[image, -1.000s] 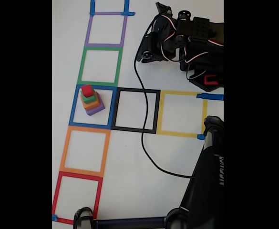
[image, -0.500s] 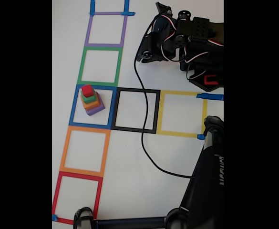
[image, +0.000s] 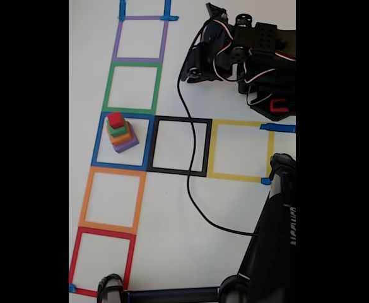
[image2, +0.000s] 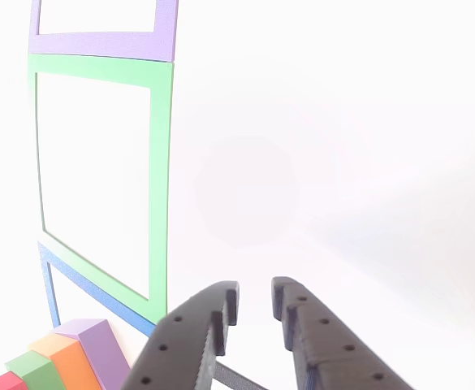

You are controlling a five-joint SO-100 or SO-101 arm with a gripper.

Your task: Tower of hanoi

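White tabletop [image: 171, 208] marked with taped squares, seen from above in the fixed view: purple, green, blue, orange and red in a column, black and yellow beside the blue. Block tower [image: 120, 133] standing inside the blue square [image: 122, 141], purple at the base, then orange, green, red on top. Black arm [image: 247, 57] folded at upper right, well apart from the tower.

Other view: gripper [image2: 253, 305] empty over bare white surface, black fingers [image2: 192, 329] parted by a narrow gap. Tower at lower left corner, green square [image2: 161, 162] beyond it.
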